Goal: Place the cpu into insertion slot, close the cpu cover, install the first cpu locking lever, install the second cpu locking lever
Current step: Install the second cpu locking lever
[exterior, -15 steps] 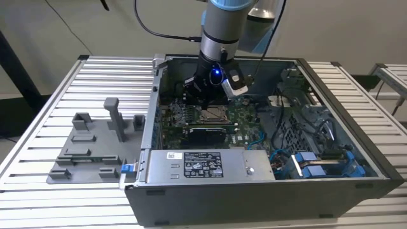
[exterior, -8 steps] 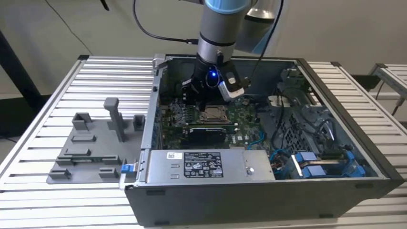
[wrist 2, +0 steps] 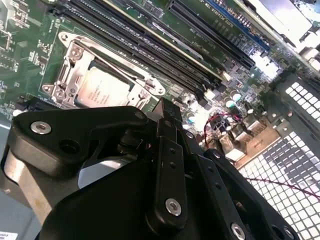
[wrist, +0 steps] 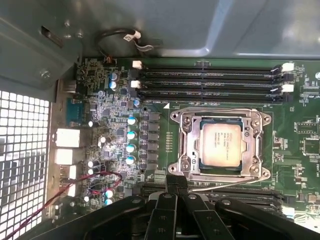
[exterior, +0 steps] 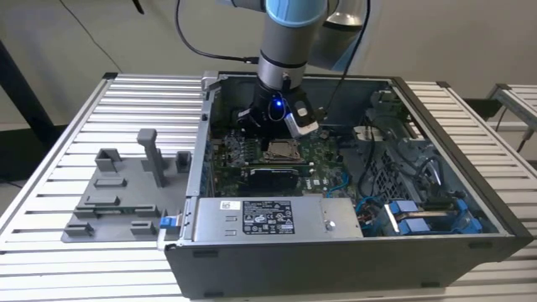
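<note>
Hanging low over the motherboard, the gripper [wrist: 176, 187] had its fingers pressed together on nothing, their tip just beside the lower edge of the insertion slot [wrist: 222, 145]. Beyond it, right of centre in the first wrist view, the cpu [wrist: 223, 145] sat in the slot with the cpu cover [wrist: 186, 146] down around it. A slight sideways drift could probably have scraped the socket frame or slipped off a lever wire. In the exterior view the arm [exterior: 290, 38] dropped near-vertically into the open computer case [exterior: 353, 258].

Silver arm [exterior: 281, 63] with blue joint cap, black screw-studded hand [wrist 2: 167, 112].
</note>
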